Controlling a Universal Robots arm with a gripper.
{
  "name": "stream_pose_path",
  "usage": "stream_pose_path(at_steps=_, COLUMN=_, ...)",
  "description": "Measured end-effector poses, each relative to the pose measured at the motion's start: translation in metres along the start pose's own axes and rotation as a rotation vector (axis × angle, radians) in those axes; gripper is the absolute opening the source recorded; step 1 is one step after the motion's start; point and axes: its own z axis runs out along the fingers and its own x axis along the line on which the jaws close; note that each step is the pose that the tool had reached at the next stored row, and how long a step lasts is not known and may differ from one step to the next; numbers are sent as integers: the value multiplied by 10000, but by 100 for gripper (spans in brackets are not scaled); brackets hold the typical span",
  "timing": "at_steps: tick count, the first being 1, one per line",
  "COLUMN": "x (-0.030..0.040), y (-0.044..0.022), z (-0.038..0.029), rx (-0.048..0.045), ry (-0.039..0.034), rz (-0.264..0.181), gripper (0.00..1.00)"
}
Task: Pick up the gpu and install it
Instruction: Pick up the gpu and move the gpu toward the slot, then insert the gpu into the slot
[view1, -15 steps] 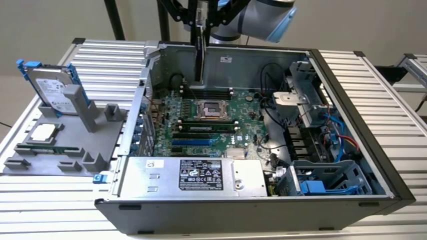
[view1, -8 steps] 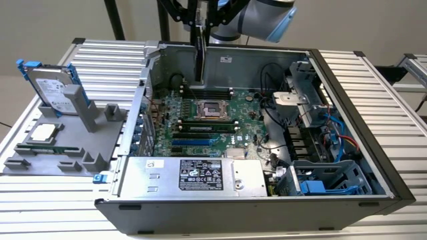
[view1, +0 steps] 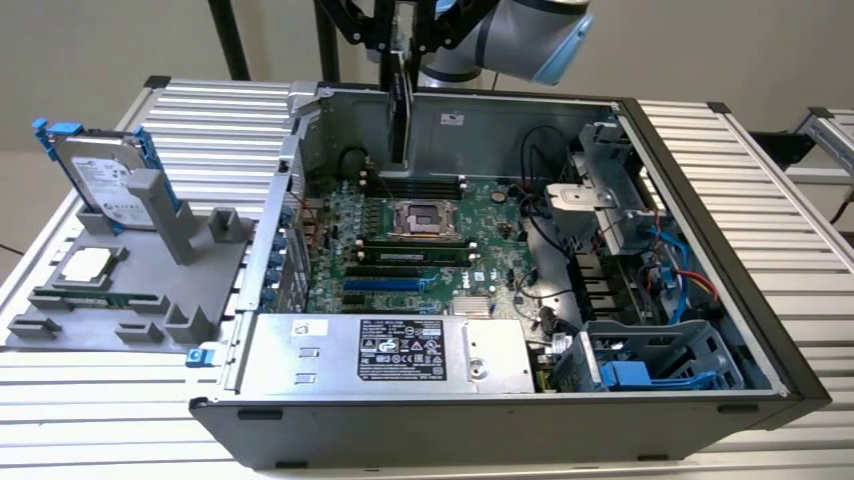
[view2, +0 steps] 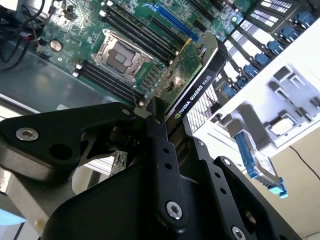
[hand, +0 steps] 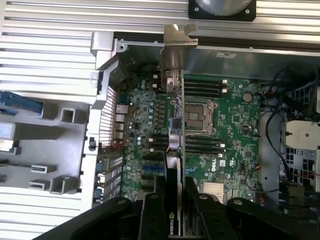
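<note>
- A plain pale wall (view1: 107, 40) is standing behind the rig.
- A ribbed metal surface (view1: 747, 180) is carrying everything, its slats running across the exterior view.
- An open computer case (view1: 534, 425) is lying on its side on the surface, with the motherboard (view1: 334, 230) facing up and the power supply (view1: 387, 350) sitting along the near wall.
- A grey holder (view1: 147, 300) is lying just beside the case, on the exterior view's left, with a hard drive (view1: 107, 185) with blue rails standing upright in it.
- The arm (view1: 527, 40) is reaching in from above the far wall of the case.
- The gripper (view2: 172, 117) is clamping its fingers (hand: 155, 212) tight on both faces of the gpu (view1: 398, 110), gripping it near the middle of its length.
- The gpu is hanging on edge above the motherboard, clear of it, close to the far wall of the case and over the CPU socket (view1: 424, 218) area.
- Its long axis is running roughly level, pointing from the far wall of the case toward the near wall.
- In the second wrist view, its green face and black cooler edge are both showing.
- Its silver bracket (hand: 177, 42) is sitting at the end nearest the far wall.
</note>
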Motion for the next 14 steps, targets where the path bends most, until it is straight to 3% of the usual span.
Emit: stream_pose_path(at_steps=14, x=0, y=0, z=0, rx=9, ry=61, rz=-400, gripper=0)
